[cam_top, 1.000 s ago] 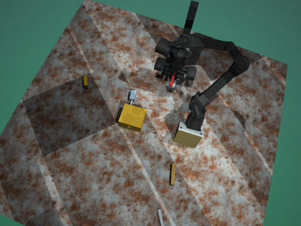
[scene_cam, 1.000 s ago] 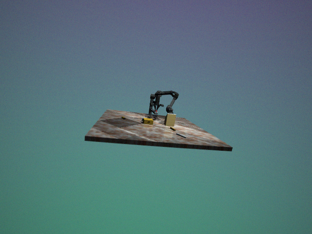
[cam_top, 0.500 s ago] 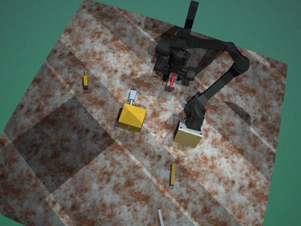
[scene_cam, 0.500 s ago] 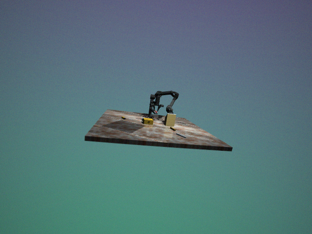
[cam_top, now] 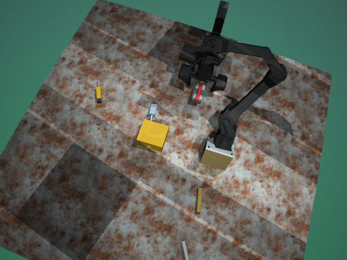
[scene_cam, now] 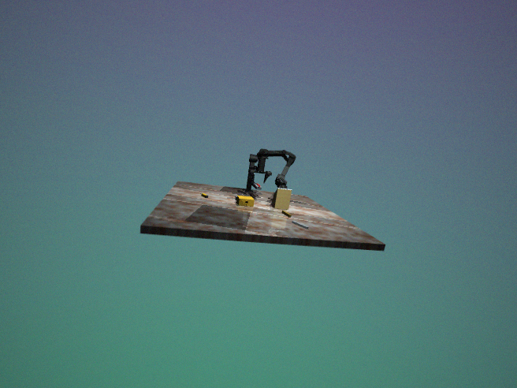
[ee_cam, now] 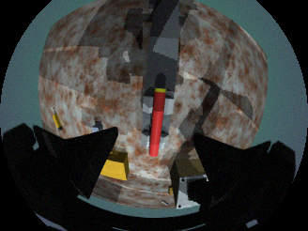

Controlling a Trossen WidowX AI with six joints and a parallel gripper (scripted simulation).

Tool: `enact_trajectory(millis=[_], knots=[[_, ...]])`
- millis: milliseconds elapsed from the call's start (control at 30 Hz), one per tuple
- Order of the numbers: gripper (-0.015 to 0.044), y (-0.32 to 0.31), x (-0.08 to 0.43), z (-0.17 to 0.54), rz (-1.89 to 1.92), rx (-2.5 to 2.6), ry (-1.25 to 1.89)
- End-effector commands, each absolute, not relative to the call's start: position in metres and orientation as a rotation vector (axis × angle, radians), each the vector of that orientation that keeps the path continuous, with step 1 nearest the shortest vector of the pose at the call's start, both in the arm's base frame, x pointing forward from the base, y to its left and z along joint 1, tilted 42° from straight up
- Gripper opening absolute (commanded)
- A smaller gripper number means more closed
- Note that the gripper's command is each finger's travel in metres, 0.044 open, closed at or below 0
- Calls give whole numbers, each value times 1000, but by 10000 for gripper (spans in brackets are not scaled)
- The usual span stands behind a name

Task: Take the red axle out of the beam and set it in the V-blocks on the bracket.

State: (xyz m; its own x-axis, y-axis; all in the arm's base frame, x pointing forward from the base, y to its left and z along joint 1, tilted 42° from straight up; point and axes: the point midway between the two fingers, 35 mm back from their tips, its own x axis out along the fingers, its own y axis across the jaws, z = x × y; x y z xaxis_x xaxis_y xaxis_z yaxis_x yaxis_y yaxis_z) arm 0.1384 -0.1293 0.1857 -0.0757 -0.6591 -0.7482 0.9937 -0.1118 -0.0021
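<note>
Where the tabletop (cam_top: pixel 83 193) (scene_cam: pixel 250 221) (ee_cam: pixel 225 61) spreads leftward in the top view, a small yellow-handled tool (cam_top: pixel 98 94) (scene_cam: pixel 204 195) (ee_cam: pixel 57 121) lies with its thin tip toward the far edge, well apart from the arm. To its right, a yellow block (cam_top: pixel 152 132) (scene_cam: pixel 245 200) (ee_cam: pixel 115 168) shows a round hole in its near side; a pale blue-grey piece (cam_top: pixel 153 110) (ee_cam: pixel 97 126) is joined to a short rod just beyond it. An ochre bar (cam_top: pixel 199 200) (scene_cam: pixel 286 213) and, nearer, a grey strip (cam_top: pixel 185 249) (scene_cam: pixel 299 224) lie apart; the top view cuts off the strip's end.

Next, the red axle (cam_top: pixel 199 91) (scene_cam: pixel 257 184) (ee_cam: pixel 157 122) lies along the pale V-blocks (cam_top: pixel 193 96) (ee_cam: pixel 147 137) on the dark bracket (cam_top: pixel 221 16) (ee_cam: pixel 164 47), outside the yellow block. The gripper (cam_top: pixel 199 87) (scene_cam: pixel 257 184) (ee_cam: pixel 157 134) has its fingers wide apart, with room on both sides of the axle and no grip on it. The arm (cam_top: pixel 252 96) (scene_cam: pixel 287 160) rises from a tan box (cam_top: pixel 217 158) (scene_cam: pixel 282 199) (ee_cam: pixel 192 166) at right. The arm's wrist hides much of the bracket from above, and how fully the axle sits in the notches is hard to tell.
</note>
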Motion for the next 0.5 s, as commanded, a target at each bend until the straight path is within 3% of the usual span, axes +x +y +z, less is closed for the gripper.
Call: enact_trajectory(millis=[0, 467], knots=[[440, -124, 139, 193, -1575, 703, 630], [440, -128, 139, 187, -1572, 705, 634]])
